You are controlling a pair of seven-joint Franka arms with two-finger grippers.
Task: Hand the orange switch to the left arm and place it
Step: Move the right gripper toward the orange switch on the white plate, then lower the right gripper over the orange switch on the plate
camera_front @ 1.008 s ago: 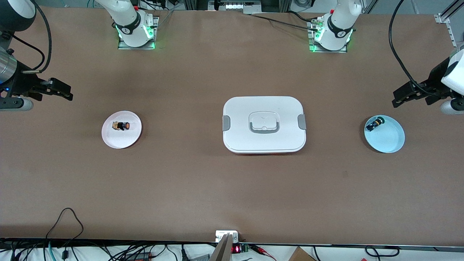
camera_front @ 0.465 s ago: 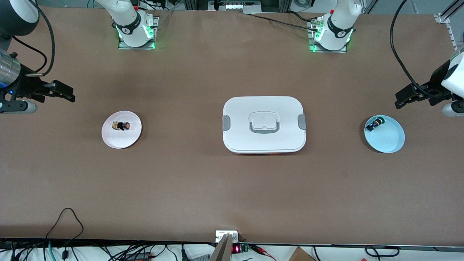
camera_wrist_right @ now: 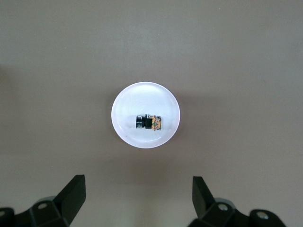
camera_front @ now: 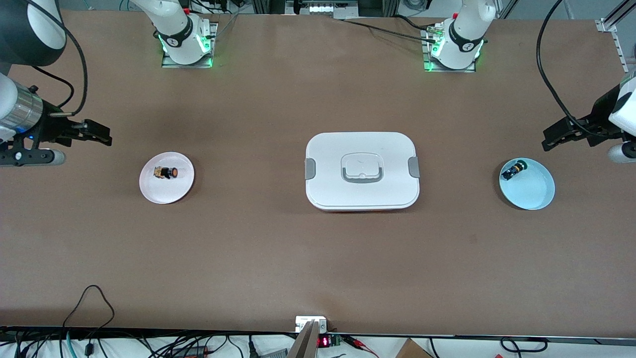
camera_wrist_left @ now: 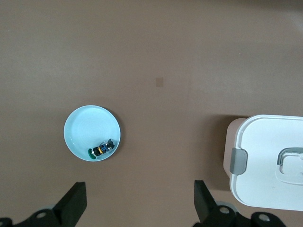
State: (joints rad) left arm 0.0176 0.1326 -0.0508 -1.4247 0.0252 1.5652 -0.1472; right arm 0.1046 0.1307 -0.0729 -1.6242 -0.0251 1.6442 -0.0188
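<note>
The orange switch [camera_front: 168,172] [camera_wrist_right: 148,122] lies on its side on a small pink plate [camera_front: 164,193] [camera_wrist_right: 142,97] toward the right arm's end of the table. My right gripper [camera_front: 103,137] [camera_wrist_right: 138,183] hangs open and empty over bare table beside that plate. The white box [camera_front: 362,191] [camera_wrist_left: 267,142] with grey side clips sits mid-table between the two plates. My left gripper [camera_front: 549,140] [camera_wrist_left: 140,188] hangs open and empty over the table beside a blue plate [camera_front: 534,191] [camera_wrist_left: 83,125] at the left arm's end.
A small black switch [camera_front: 513,170] [camera_wrist_left: 101,149] with blue and green parts lies in the blue plate. Both arm bases [camera_front: 185,42] stand along the table's edge farthest from the front camera. Cables [camera_front: 92,303] trail at the nearest edge.
My right gripper has moved toward the pink plate. My left gripper has drawn back slightly toward its end of the table. Switches, plates and box have not moved.
</note>
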